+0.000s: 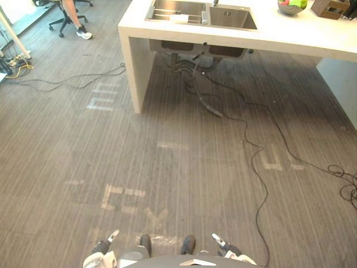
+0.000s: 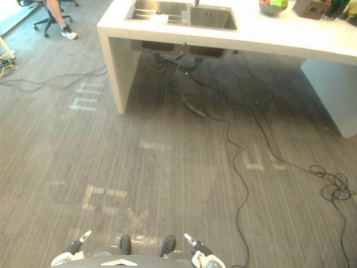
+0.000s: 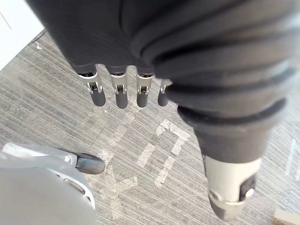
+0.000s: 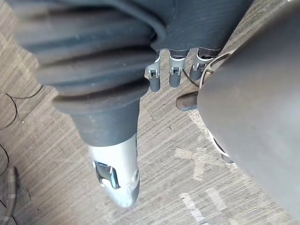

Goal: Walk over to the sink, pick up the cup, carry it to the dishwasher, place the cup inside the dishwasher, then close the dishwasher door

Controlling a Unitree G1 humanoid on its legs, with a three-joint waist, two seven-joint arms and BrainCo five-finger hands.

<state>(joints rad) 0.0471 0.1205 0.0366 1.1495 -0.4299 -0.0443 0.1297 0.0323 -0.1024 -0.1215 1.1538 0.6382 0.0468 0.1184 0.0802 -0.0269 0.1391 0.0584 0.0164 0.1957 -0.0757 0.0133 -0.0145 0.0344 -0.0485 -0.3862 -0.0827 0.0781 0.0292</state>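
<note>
Left hand (image 3: 121,93) and right hand (image 4: 174,77) hang low, fingers straight, empty. Open floor (image 1: 167,167) runs to the counter (image 1: 279,36) edge, with the sink (image 1: 231,19) far.

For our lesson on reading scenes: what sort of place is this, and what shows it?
Probably an office or test lab with a mock kitchen: a white counter holding a steel sink, an office chair, tape marks on the floor.
</note>
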